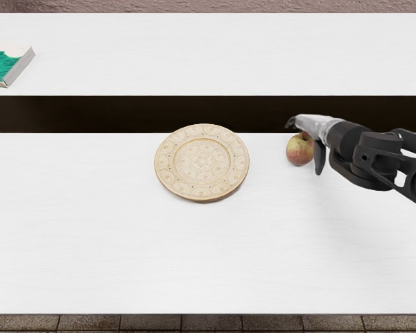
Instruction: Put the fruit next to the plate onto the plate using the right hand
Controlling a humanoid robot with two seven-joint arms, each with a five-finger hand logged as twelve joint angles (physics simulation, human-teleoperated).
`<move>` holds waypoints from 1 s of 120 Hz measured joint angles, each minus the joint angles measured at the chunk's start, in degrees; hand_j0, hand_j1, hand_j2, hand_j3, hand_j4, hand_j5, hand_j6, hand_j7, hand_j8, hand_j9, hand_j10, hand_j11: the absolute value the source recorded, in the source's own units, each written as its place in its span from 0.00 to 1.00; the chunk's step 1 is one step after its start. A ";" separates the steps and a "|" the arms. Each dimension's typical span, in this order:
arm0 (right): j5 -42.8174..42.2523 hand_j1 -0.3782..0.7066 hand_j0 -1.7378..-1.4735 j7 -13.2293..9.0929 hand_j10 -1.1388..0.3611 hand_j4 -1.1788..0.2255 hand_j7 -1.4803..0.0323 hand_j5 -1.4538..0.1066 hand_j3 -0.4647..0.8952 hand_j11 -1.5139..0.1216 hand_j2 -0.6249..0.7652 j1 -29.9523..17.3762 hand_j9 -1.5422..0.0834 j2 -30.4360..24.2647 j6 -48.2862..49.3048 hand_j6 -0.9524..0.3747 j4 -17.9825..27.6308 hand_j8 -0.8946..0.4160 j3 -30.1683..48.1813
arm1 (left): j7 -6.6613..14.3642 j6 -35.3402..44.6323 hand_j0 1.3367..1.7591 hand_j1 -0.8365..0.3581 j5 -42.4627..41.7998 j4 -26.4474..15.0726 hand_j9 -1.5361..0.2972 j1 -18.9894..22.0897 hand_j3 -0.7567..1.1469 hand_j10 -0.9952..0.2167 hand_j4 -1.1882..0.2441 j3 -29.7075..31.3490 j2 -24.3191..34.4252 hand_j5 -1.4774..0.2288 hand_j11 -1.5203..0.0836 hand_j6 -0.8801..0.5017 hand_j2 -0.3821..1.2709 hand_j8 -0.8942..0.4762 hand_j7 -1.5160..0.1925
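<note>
A round beige plate (202,162) with a carved pattern lies flat on the white table, with nothing on it. To its right, a small red-and-yellow apple (299,150) stands on the table near the far edge. My right hand (309,139) reaches in from the right edge and sits right beside the apple. One finger stretches over the apple's top and the thumb hangs down along its right side. The fingers are spread and do not close around the fruit. The left arm does not show.
A dark gap runs across the view behind the table's far edge. On a second white surface beyond it, a book (6,64) with a green cover lies at the far left.
</note>
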 joint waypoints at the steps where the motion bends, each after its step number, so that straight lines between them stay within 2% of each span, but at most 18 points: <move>1: -0.01 0.23 0.30 0.00 0.63 0.70 0.82 0.78 0.34 0.78 0.42 0.00 0.80 0.00 -0.05 0.57 -0.01 0.54 0.00 | 0.00 0.00 0.76 0.99 0.00 0.00 0.84 0.00 0.40 0.82 0.83 0.00 0.00 0.87 0.95 0.64 0.23 0.65 0.89; 73: -1.59 0.30 0.30 0.00 0.59 0.66 0.76 0.72 0.34 0.72 0.42 -1.09 0.75 2.16 -2.58 0.52 -0.88 0.49 -0.70 | 0.00 0.00 0.76 0.99 0.00 0.00 0.84 0.00 0.40 0.82 0.83 0.00 0.00 0.87 0.95 0.64 0.23 0.65 0.89; 120: -1.53 0.45 0.30 0.00 0.50 0.56 0.65 0.61 0.34 0.62 0.40 -1.45 0.64 1.96 -2.60 0.42 -0.97 0.39 -0.63 | 0.00 0.00 0.76 0.99 -0.01 0.00 0.84 0.00 0.40 0.82 0.83 0.00 0.00 0.87 0.95 0.64 0.23 0.65 0.89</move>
